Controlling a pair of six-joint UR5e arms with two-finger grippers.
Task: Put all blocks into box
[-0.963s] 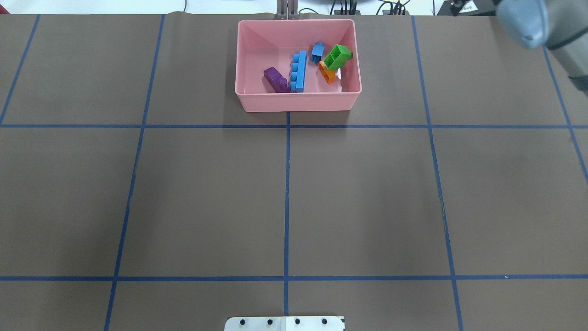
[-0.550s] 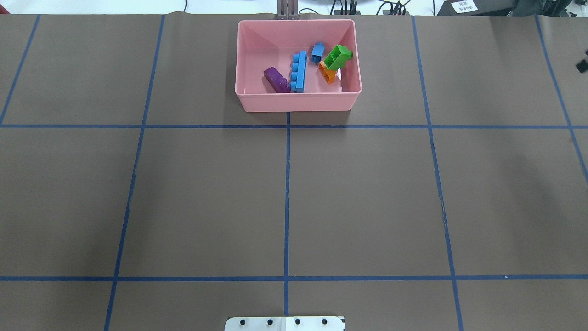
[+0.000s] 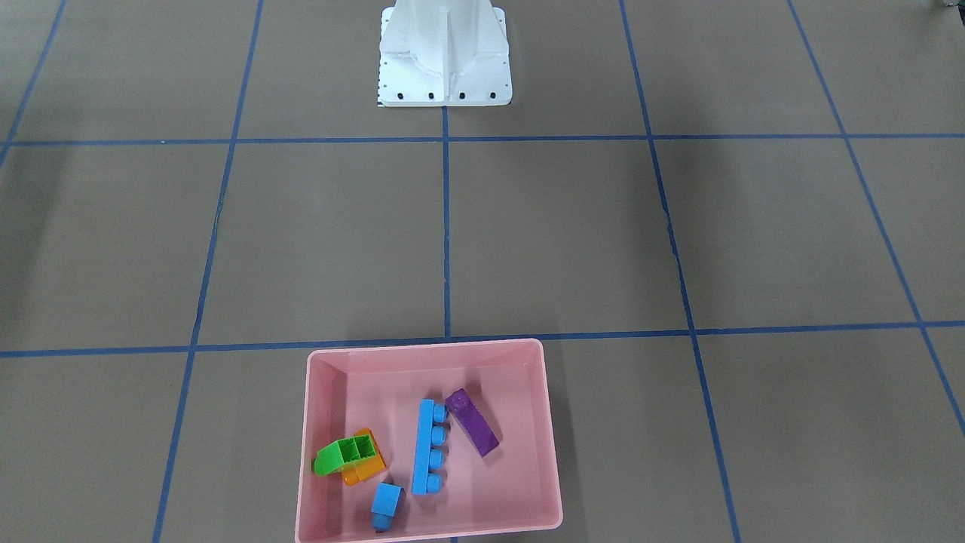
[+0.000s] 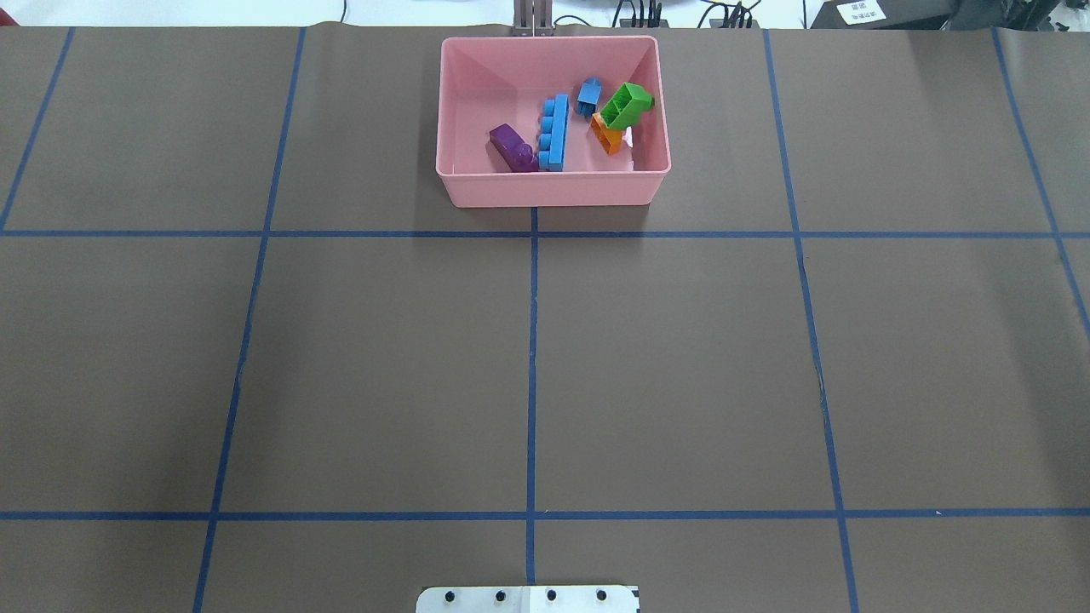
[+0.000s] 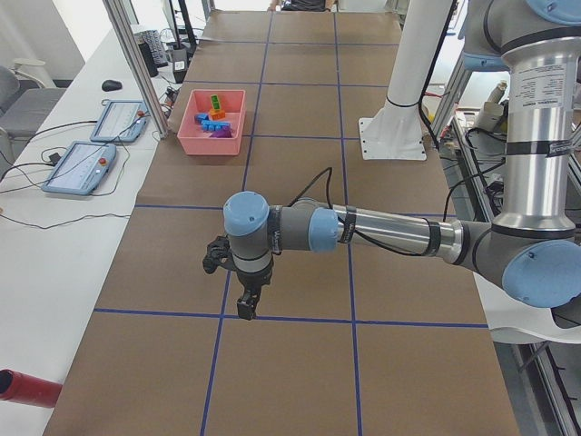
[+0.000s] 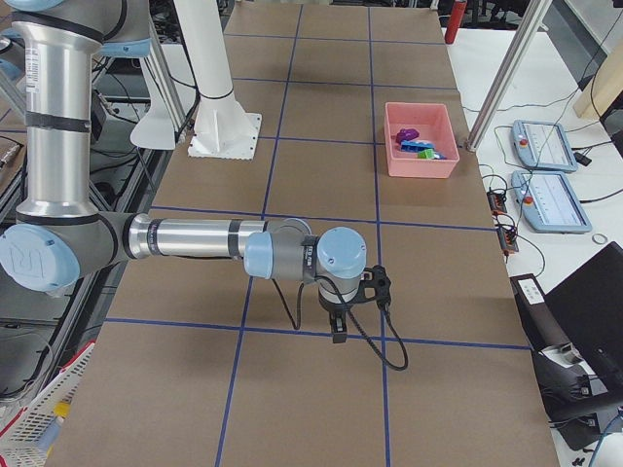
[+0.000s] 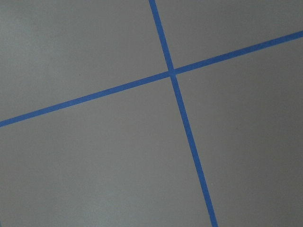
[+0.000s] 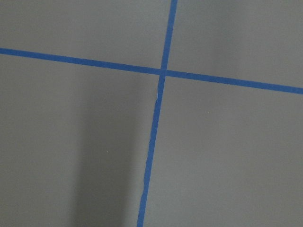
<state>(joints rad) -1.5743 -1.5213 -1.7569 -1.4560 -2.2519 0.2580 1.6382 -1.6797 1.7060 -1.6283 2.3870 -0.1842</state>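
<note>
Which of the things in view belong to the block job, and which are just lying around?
Job:
- pink box
- inside it: orange sloped block, green sloped block, small blue cube, long blue bar, purple block

Lying about:
- near tablet and far tablet on the side bench
- red cylinder
- white robot base

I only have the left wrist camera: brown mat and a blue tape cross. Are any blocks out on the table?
Observer: None. The purple block, long blue bar, small blue cube, green block and orange block all lie inside the pink box.
Operator: Anything stacked?
Observer: The green block looks to rest partly on the orange one.
Operator: And my arm?
Observer: The left hand hangs above the mat, far from the box; open or shut, I cannot tell.
</note>
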